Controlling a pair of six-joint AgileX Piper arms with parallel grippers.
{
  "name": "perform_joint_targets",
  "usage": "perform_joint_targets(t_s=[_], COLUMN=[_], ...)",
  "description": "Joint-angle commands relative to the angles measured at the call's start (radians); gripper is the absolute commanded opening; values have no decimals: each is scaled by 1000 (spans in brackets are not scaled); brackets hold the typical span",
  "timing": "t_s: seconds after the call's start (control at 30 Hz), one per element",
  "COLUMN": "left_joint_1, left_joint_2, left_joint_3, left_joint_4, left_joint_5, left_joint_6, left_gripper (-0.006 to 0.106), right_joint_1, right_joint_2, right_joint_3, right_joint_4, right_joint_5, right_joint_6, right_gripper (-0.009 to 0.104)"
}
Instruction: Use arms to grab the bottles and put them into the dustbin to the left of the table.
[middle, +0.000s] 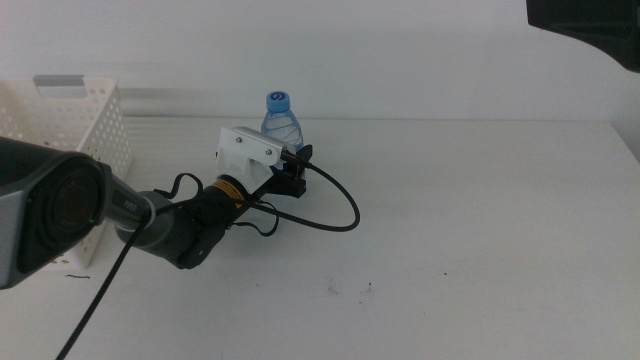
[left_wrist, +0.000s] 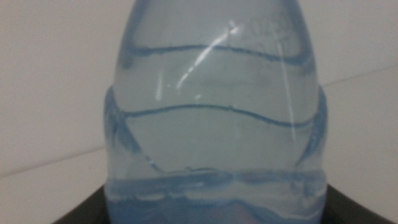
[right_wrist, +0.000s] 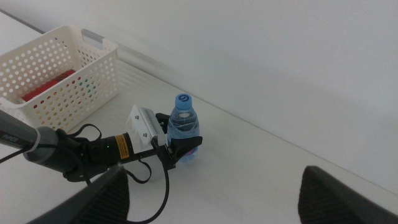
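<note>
Specks (middle: 330, 288), tiny and dark, dot the near part of the white table (middle: 480, 240). Beyond them the left arm (middle: 170, 225) reaches in from the left side, its thick black cable (middle: 335, 205) looping over the tabletop to the right. At its end the left gripper (middle: 291, 172) sits around the base of the clear water bottle (middle: 281, 120), a dark jaw on each side of the body. In the left wrist view the bottle (left_wrist: 214, 112) fills the middle of the picture, with dark jaw edges at both lower corners against its sides; the jaws look closed on it. The bottle stands upright on the table, blue cap (right_wrist: 183, 99) up, near the middle and toward the far edge.

To the left, at the table's left side, is the white perforated dustbin (middle: 70, 110) with a grey tab (middle: 60, 82) on its far rim. Through its holes the right wrist view shows something red (right_wrist: 46, 87) lying inside.

The right gripper (right_wrist: 214, 193) hangs high above the table on the right, its two dark jaws spread wide apart and holding nothing.
</note>
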Motion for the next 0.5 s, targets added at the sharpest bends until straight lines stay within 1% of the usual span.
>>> perform_joint_targets(t_s=[0.0,0.03,0.1,0.17,0.2,0.27,0.4,0.47], left_joint_1=[2,4,9,12,12,12,12,12], left_joint_2=[-39,-48,-72,-120,-159,-246,-492,-617], left_joint_3=[-4,-4,14,60,93,169,357,420], left_joint_4=[-7,-7,3,3,3,-7,-60,-60], left_joint_5=[25,44,51,24,24,48,130,214], left_joint_6=[-8,-18,-63,-79,-69,-48,-51,-53], left_gripper=[28,19,9,1,-1,-1,-1,-1], right_joint_1=[2,2,2,2,2,2,2,2], right_joint_2=[-3,-3,-3,-3,-3,-3,-3,-3], right_joint_3=[-6,-6,-6,-6,-6,-6,-6,-6], right_joint_4=[-11,-11,-11,-11,-11,-11,-11,-11], right_joint_5=[-4,-4,-4,-4,-4,-4,-4,-4], right_joint_6=[-8,-8,-8,-8,-8,-8,-8,-8], right_gripper=[92,92,92,92,92,92,92,92])
